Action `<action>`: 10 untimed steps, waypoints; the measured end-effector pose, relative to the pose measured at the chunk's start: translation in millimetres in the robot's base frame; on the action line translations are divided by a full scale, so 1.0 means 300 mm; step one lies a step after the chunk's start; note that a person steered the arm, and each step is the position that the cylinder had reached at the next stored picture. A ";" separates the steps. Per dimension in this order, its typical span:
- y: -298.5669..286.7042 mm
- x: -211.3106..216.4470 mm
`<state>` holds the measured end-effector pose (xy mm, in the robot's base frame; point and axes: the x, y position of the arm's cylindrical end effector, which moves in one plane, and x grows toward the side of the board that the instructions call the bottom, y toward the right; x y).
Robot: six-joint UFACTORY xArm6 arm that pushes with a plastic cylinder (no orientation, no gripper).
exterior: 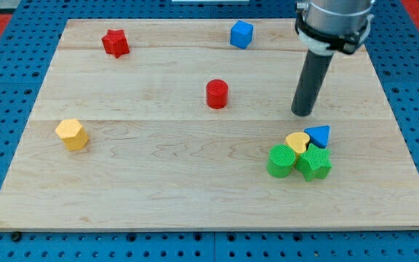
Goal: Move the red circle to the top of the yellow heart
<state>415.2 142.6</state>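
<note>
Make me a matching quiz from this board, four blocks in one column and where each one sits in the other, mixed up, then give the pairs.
Column one:
1. red circle
2. yellow heart
3. red star
4. yellow hexagon

Column two:
A. view's left edge, alone
B. view's top left
C. mid-board, left of my tip
D. lower right cluster, below my tip

Pairs: 1-C, 2-D, 3-B, 4-A

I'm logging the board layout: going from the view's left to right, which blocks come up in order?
Yellow hexagon → red star → red circle → blue cube → green circle. The heart, green star and blue triangle overlap, so I leave them out.
</note>
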 end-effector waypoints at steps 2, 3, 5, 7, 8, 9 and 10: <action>0.145 -0.095; 0.142 -0.095; 0.137 -0.095; 0.128 -0.116; 0.118 -0.129; 0.098 -0.133; 0.070 -0.162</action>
<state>366.6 163.7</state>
